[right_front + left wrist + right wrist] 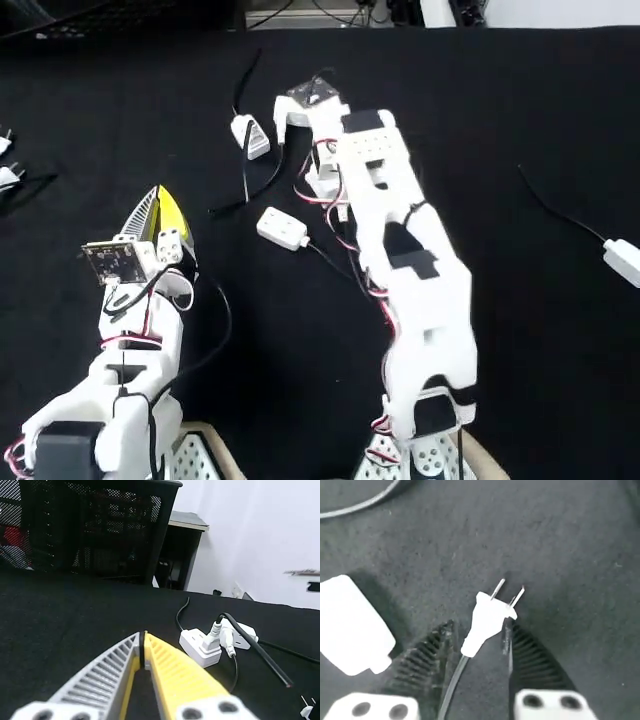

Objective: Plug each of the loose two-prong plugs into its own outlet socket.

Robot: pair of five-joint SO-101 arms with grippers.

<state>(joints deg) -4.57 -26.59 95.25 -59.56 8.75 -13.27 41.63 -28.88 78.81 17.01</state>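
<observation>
Two arms share the black cloth, a matte, faintly fuzzy surface, and the interest is all on the right. The right gripper sits low over the cloth with its ribbed, wedge-shaped fingers spread. The white two-prong plug lies right in the gap between them, a smooth moulded body narrowing into a pale cord, with two thin flat metal prongs pointing away from the wrist. One finger looks to be touching the plug's shoulder and the other stands a little clear, so the plug is bracketed, not pinched. Just beside that clear finger lies a white socket block, glossy plastic with rounded corners. From above, the right arm stretches far up the table, all blocky white shells and looping red wires. Near its tip a small socket trails a black cord, a rectangular socket lies beside the arm's middle, and an edge socket sits well apart on the right. Over to the left gripper: one grey finger and one yellow, both ridged, pressed together at the tips with nothing between them. Ahead of it on the cloth sit a near socket with a seated plug on a black cord, and a far socket just behind it.
</observation>
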